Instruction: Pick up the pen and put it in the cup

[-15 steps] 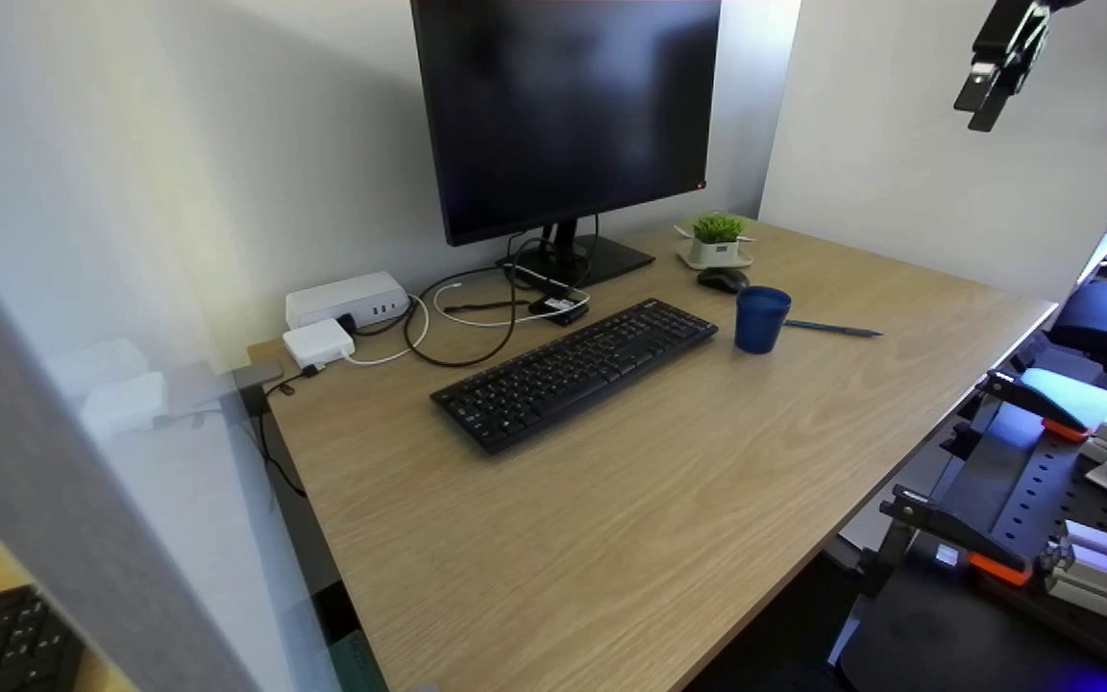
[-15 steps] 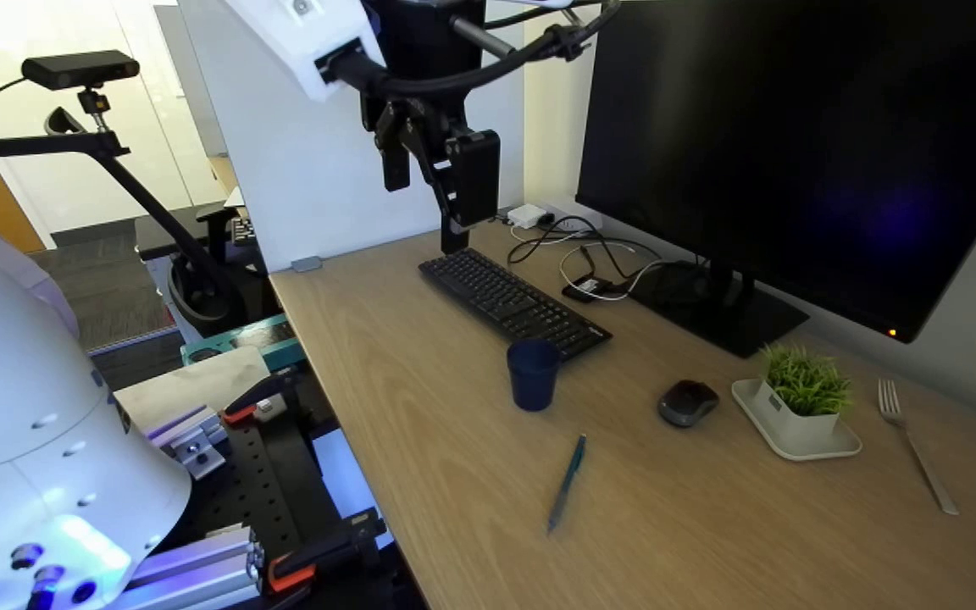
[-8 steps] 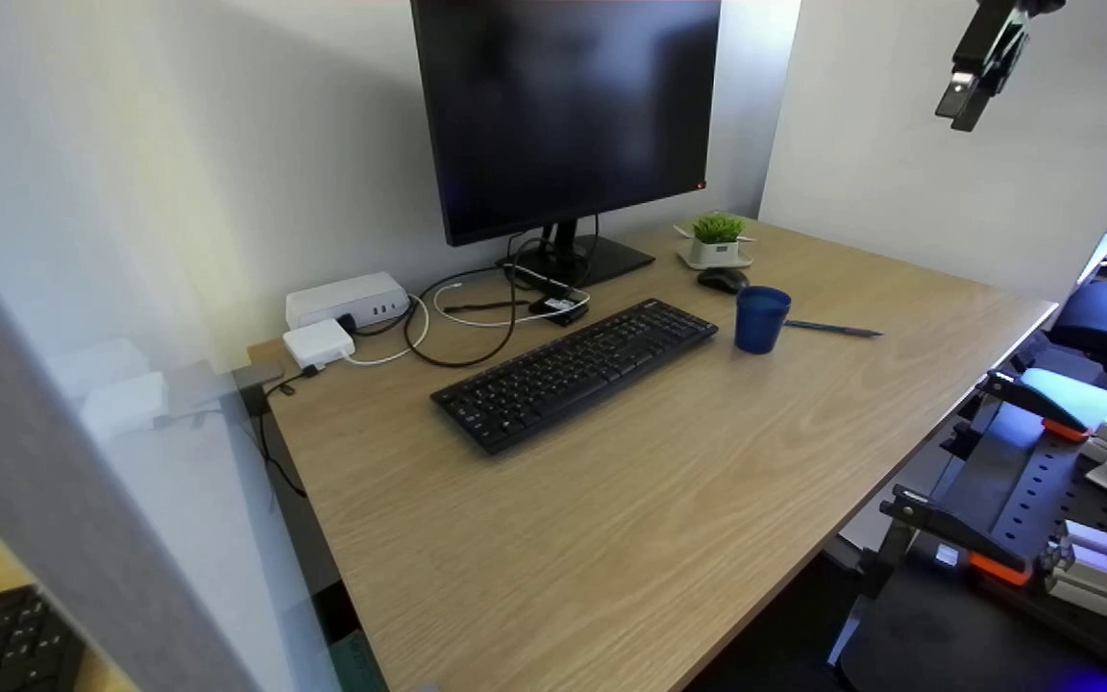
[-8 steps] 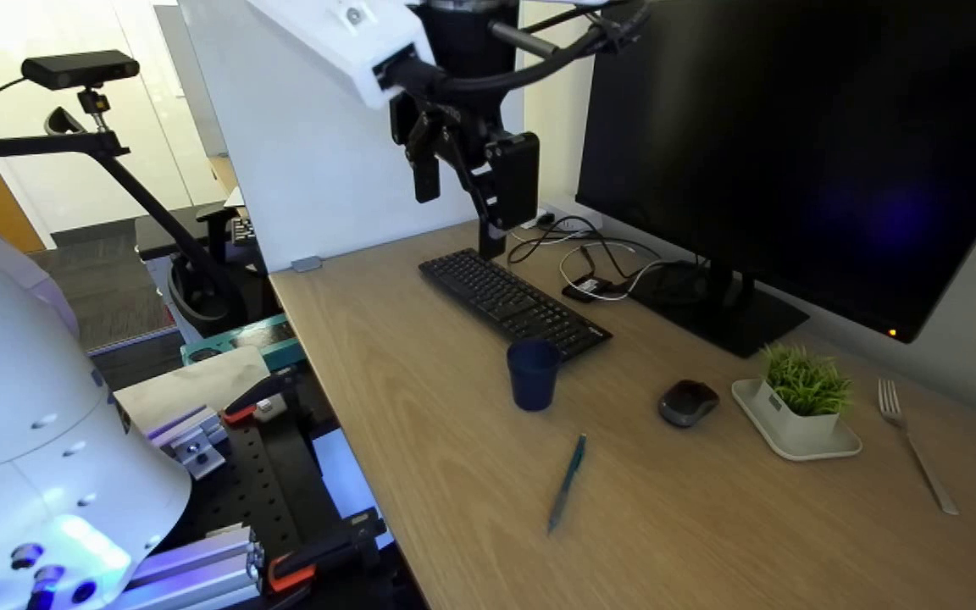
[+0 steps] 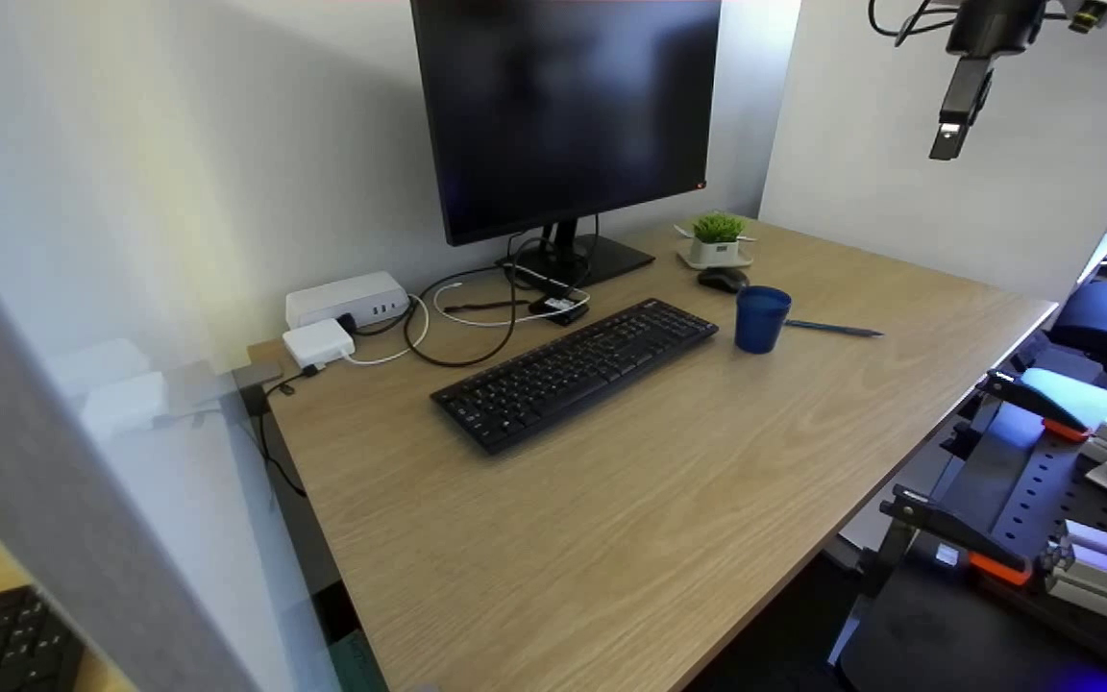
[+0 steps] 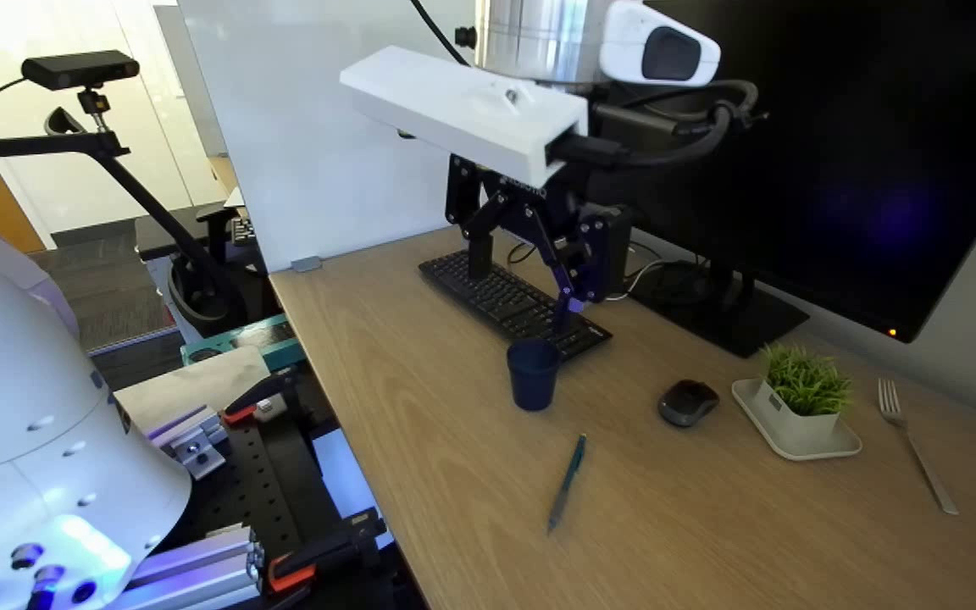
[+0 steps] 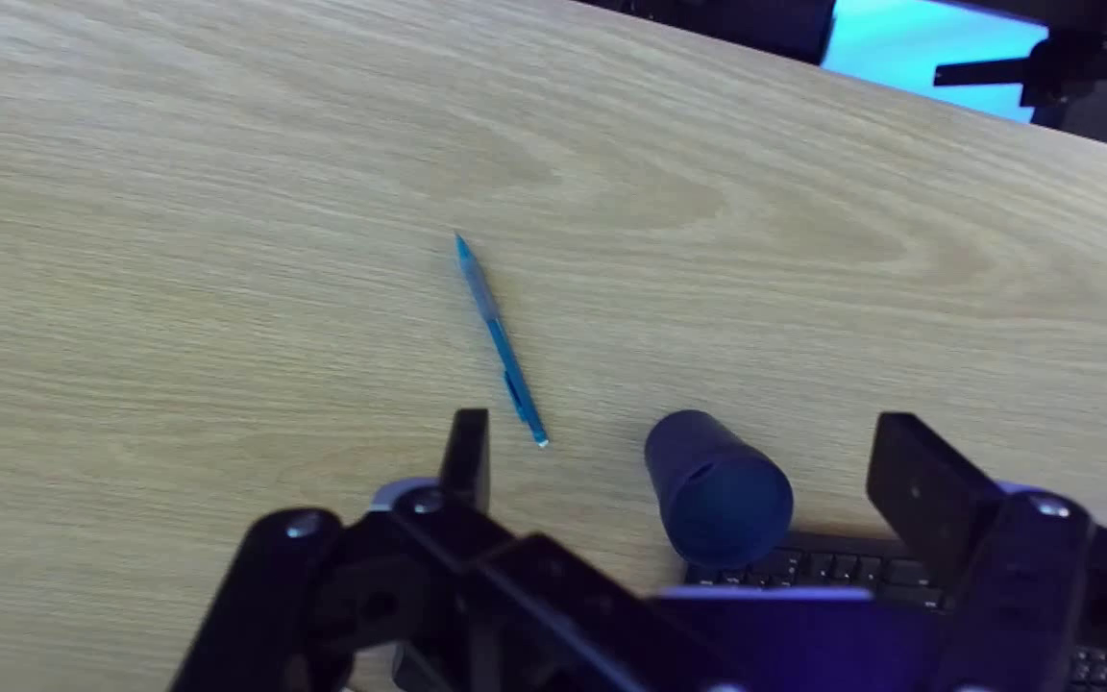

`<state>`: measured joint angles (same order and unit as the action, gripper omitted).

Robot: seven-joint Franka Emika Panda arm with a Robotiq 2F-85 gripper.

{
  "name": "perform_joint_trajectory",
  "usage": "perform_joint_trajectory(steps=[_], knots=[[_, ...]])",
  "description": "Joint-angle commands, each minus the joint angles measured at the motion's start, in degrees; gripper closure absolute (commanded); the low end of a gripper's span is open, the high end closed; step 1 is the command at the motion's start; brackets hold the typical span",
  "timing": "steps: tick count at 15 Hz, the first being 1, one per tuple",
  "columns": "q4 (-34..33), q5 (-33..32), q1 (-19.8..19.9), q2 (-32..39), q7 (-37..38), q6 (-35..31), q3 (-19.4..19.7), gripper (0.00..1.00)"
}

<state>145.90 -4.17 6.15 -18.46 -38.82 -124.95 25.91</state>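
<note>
The pen (image 6: 567, 483) is thin and teal-blue and lies flat on the desk, a short way from the cup; it shows whole in the wrist view (image 7: 504, 336). Upright on the desk, the dark blue cup (image 5: 760, 322) stands just off the end of the keyboard. Looking down in the wrist view, I see into the cup (image 7: 726, 509), and nothing shows inside it. My gripper (image 6: 522, 301) hangs in the air above the pen side of the cup, pointing down. Its fingers (image 7: 928, 481) are wide apart with nothing held; the pen lies beyond one fingertip in that view.
A black keyboard (image 5: 578, 375) lies beside the cup. A mouse (image 6: 688, 402), a potted plant (image 6: 806, 390) on a white tray and a fork (image 6: 912, 440) are farther along. The monitor (image 6: 835, 169) rises close behind the arm, with loose cables (image 5: 515, 317) at its foot.
My gripper has come down and swung across the desk towards the cup, turning to point more steeply downward. It has stayed open. The pen and cup have not moved.
</note>
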Motion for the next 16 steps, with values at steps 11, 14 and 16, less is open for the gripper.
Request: perform_joint_trajectory(steps=[11, 14, 16], knots=[[-8.9, -0.9, 6.3, 24.5, -12.3, -10.4, -4.3, 0.00], [-10.4, -1.1, 7.9, 30.3, -13.4, -13.9, -6.9, 0.00], [-11.2, -1.1, 8.9, 33.3, -13.7, -16.2, -8.8, 0.00]])
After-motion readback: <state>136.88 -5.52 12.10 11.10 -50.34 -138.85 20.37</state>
